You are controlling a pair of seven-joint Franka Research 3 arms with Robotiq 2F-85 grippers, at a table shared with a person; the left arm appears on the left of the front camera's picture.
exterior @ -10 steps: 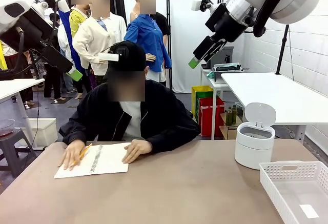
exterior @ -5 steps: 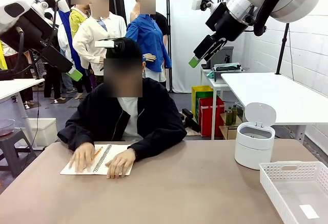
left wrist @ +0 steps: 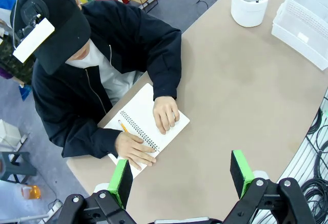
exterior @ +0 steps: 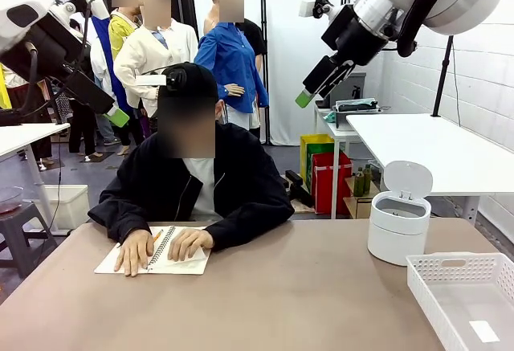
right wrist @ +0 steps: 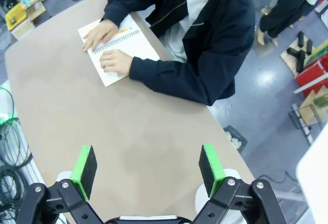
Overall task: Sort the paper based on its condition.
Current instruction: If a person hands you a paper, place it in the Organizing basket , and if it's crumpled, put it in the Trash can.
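Paper loose enough to sort cannot be made out on the bench [exterior: 305, 287]. The sheets in sight are bound in the spiral notebook [exterior: 181, 266] at the lower left of the front view, pinned flat under both of the person's hands [exterior: 135, 248], with an orange pencil [left wrist: 123, 126] on the page. The notebook's long side runs across the bench, along the far edge. That spot lies on the side of the left arm [exterior: 48, 42], whose jaws look the nearer. The right arm [exterior: 361, 30] hangs on the side of the round bin [exterior: 399, 226] and the white tray [exterior: 462, 260] at the lower right. Both pairs of jaws stand wide open and empty, high over the bench and well apart from everything on it.
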